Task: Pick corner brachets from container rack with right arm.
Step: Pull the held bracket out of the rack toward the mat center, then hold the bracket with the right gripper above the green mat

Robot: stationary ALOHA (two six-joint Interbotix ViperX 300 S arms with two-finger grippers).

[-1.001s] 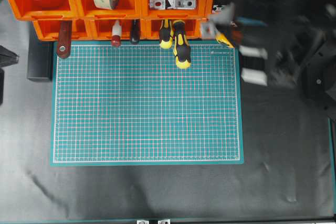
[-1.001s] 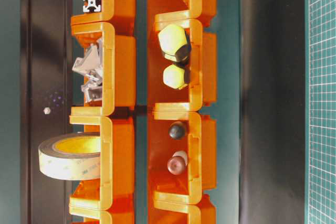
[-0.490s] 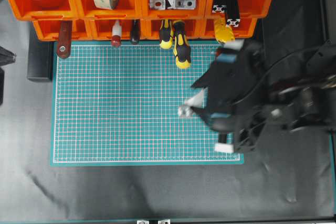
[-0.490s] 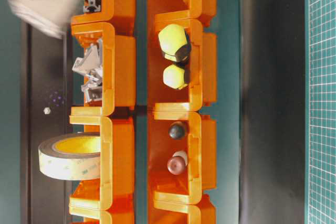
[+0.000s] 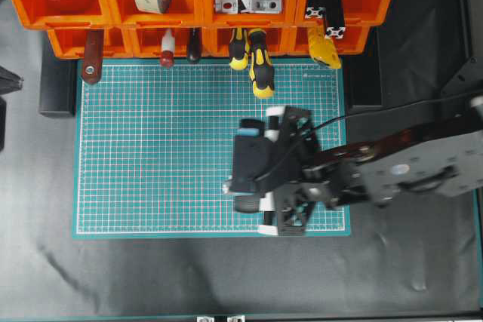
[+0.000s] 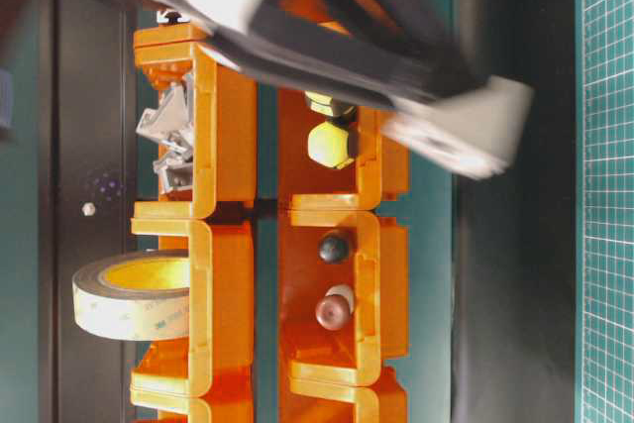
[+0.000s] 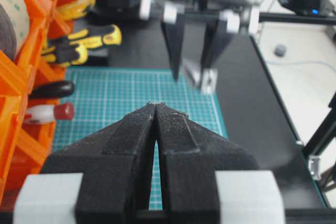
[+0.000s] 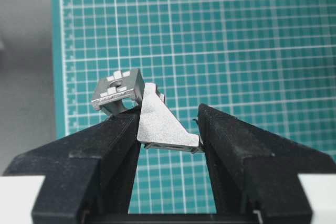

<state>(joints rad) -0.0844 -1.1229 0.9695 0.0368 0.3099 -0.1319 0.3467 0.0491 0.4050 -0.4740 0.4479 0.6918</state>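
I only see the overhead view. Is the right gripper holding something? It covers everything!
Observer: Yes. In the right wrist view the right gripper pinches a bracket.
Operator: Just one?
Observer: A second bracket leans against the first one's top left. I cannot tell whether it is gripped.
Operator: And the left gripper?
Observer: The left wrist view shows the left gripper shut, with nothing in it, pointing over the mat.
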